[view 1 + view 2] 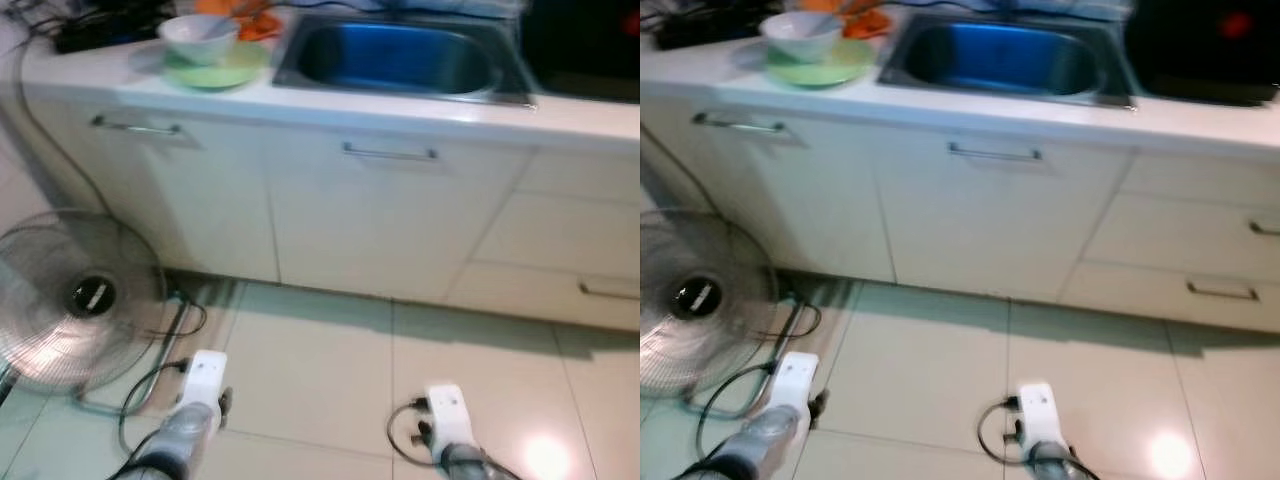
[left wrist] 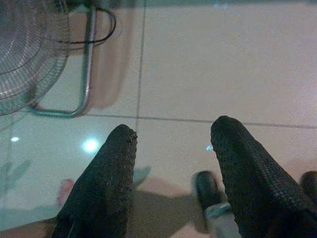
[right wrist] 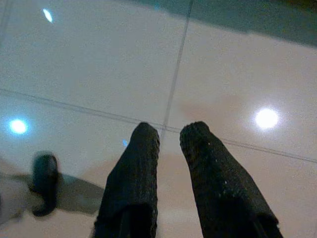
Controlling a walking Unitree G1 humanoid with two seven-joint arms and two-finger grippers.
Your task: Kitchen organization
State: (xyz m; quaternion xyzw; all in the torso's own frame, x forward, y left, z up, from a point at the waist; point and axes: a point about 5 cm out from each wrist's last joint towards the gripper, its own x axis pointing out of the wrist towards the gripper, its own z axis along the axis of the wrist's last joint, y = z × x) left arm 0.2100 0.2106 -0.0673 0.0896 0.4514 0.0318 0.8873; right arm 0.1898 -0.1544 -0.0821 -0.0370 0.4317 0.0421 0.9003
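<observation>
A white bowl point(image 1: 198, 35) sits on a pale green plate point(image 1: 225, 70) on the white countertop point(image 1: 250, 100), left of the steel sink point(image 1: 400, 58). Something orange point(image 1: 250, 20) lies just behind the bowl. Both arms hang low over the tiled floor, well short of the counter: the left arm point(image 1: 200, 390) and the right arm point(image 1: 448, 415). My left gripper point(image 2: 173, 131) is open wide over bare tile. The fingers of my right gripper point(image 3: 171, 130) stand a little apart with nothing between them.
A floor fan point(image 1: 75, 300) stands at the left with its cable point(image 1: 150, 385) trailing across the tiles near my left arm. White cabinet doors with a bar handle point(image 1: 390, 153) run under the counter. A black appliance point(image 1: 585, 45) sits right of the sink.
</observation>
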